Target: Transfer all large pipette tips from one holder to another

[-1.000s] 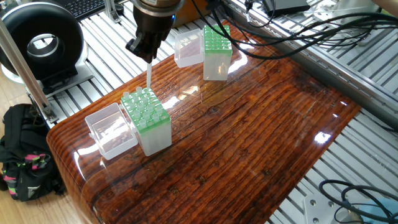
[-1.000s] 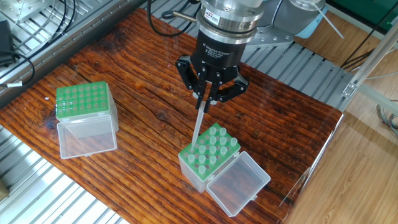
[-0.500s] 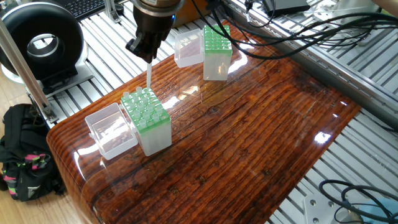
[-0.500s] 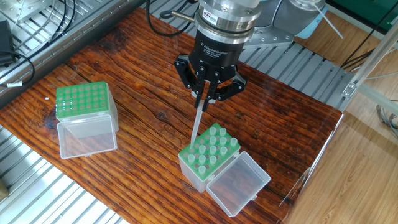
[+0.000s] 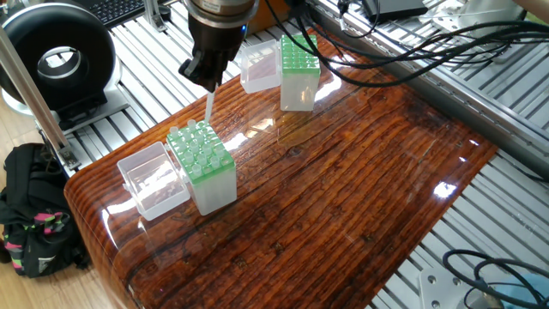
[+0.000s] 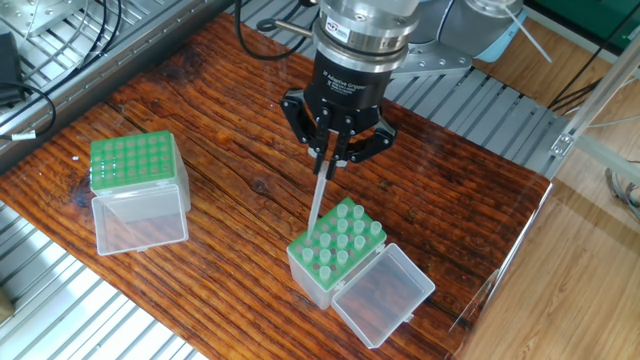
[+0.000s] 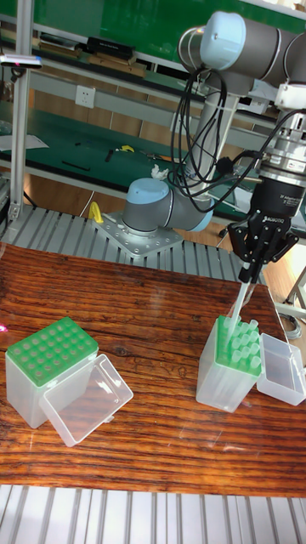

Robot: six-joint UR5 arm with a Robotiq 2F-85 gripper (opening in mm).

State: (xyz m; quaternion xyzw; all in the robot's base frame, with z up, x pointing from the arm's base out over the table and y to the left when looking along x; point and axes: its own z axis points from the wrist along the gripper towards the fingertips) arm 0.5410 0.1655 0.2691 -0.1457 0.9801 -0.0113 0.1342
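My gripper point(image 6: 331, 163) is shut on the top of one large pipette tip point(image 6: 317, 203), a slender whitish cone hanging point down. Its point meets the far right corner of the near holder's green grid point(image 6: 337, 240); whether it is still in a hole I cannot tell. Several more tips stand in that holder point(image 5: 201, 152), which the tall view shows at the right point(image 7: 235, 347). The held tip point(image 7: 239, 303) and gripper point(image 7: 249, 272) show there as well, as in one fixed view, with gripper point(image 5: 207, 82) over tip point(image 5: 208, 107). The other holder point(image 6: 131, 160) shows only green holes.
Both holders have clear hinged lids lying open beside them: near lid point(image 6: 384, 294), far lid point(image 6: 139, 218). The second holder point(image 5: 299, 58) stands at the table's far edge point(image 7: 53, 355). A black bag point(image 5: 34, 210) lies on the floor beside the wooden table point(image 5: 343, 197).
The gripper with the held tip has shifted only slightly; the tip's point stays at the grid's corner.
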